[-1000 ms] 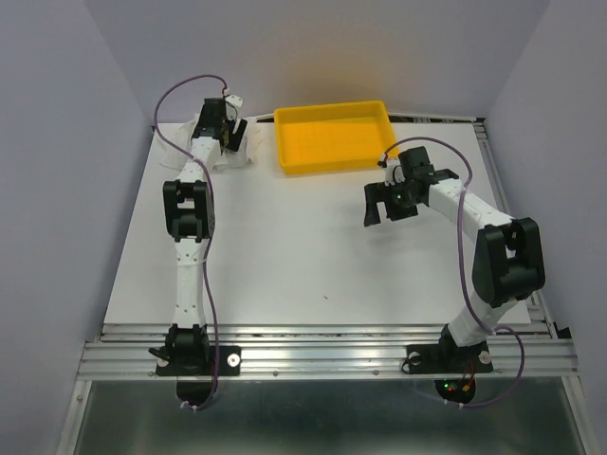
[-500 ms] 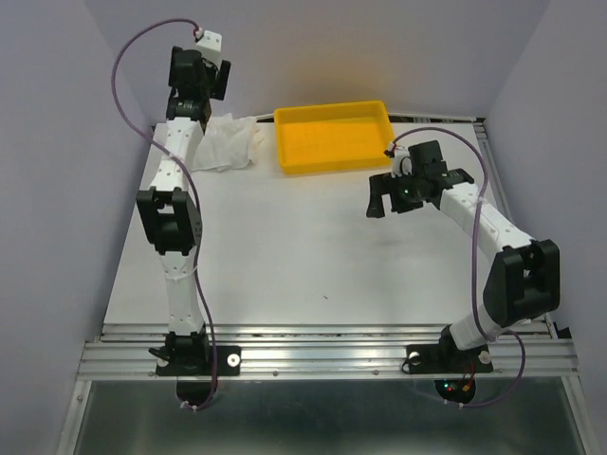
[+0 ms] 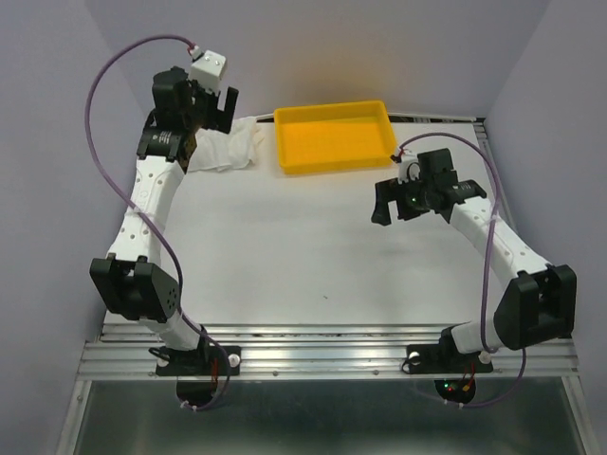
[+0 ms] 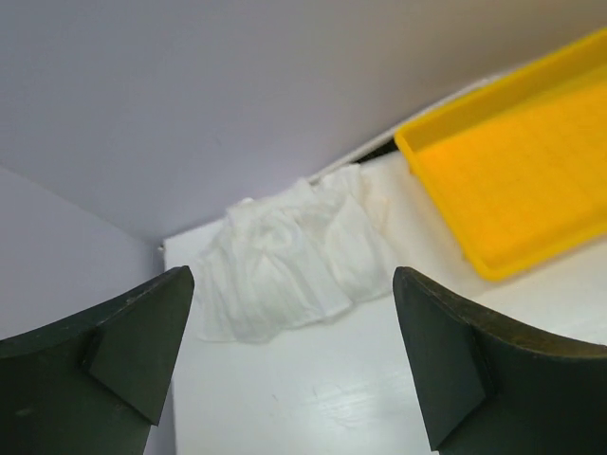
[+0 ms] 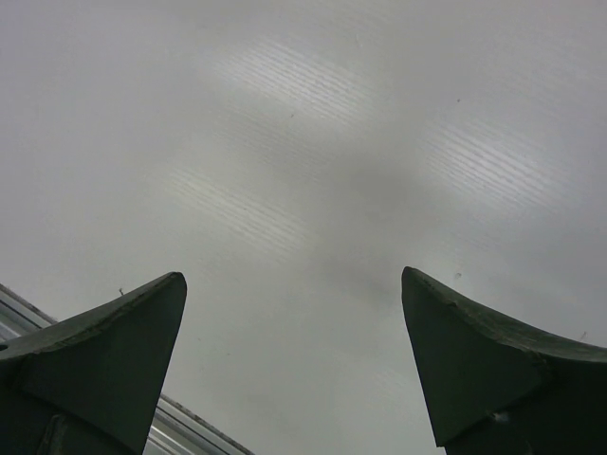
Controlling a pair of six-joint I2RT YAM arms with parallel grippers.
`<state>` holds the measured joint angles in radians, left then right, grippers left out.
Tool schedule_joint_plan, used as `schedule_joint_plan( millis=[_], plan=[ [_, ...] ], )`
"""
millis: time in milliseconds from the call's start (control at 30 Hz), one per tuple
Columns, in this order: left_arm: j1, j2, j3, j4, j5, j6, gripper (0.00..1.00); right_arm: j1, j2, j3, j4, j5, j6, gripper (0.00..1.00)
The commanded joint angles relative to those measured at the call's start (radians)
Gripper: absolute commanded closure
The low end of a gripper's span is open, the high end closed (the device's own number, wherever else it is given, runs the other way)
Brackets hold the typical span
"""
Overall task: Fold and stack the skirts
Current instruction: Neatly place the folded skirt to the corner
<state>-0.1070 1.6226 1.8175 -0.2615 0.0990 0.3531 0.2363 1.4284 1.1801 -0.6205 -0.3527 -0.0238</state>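
The skirts (image 3: 230, 148) lie as one crumpled white pleated heap in the table's back left corner, just left of the yellow tray (image 3: 334, 136). My left gripper (image 3: 212, 106) hangs open in the air above and slightly left of the heap, touching nothing. In the left wrist view the skirts (image 4: 285, 258) show between and beyond the spread fingers (image 4: 133, 341), with the tray (image 4: 517, 180) to the right. My right gripper (image 3: 393, 205) is open and empty over bare table, in front of the tray's right end. The right wrist view shows only tabletop between the open right gripper (image 5: 293, 274).
The table (image 3: 285, 246) is white, with purple walls close behind and on both sides. An aluminium rail (image 3: 322, 355) runs along the near edge at the arm bases. A strip of metal edge (image 5: 194, 425) shows low in the right wrist view.
The left arm has risen off the skirts and swung back and to the left, uncovering the heap. The right arm has risen a little. Both grippers stayed open.
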Motion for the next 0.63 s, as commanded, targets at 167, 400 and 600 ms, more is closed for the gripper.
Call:
schedule_joint_plan(
  millis=[167,400,600],
  plan=[
    [-0.031,-0.332,-0.541,0.027,0.136,-0.080,0.02,-0.015,-0.150,-0.223,0.073,0.049,-0.016,0.00],
    [-0.036,-0.487,-0.772,0.044,0.123,-0.098,0.02,-0.051,-0.264,-0.313,0.097,0.058,0.004,0.00],
    [-0.037,-0.552,-0.828,0.038,0.145,-0.128,0.02,-0.072,-0.278,-0.300,0.093,0.029,0.015,0.00]
  ],
)
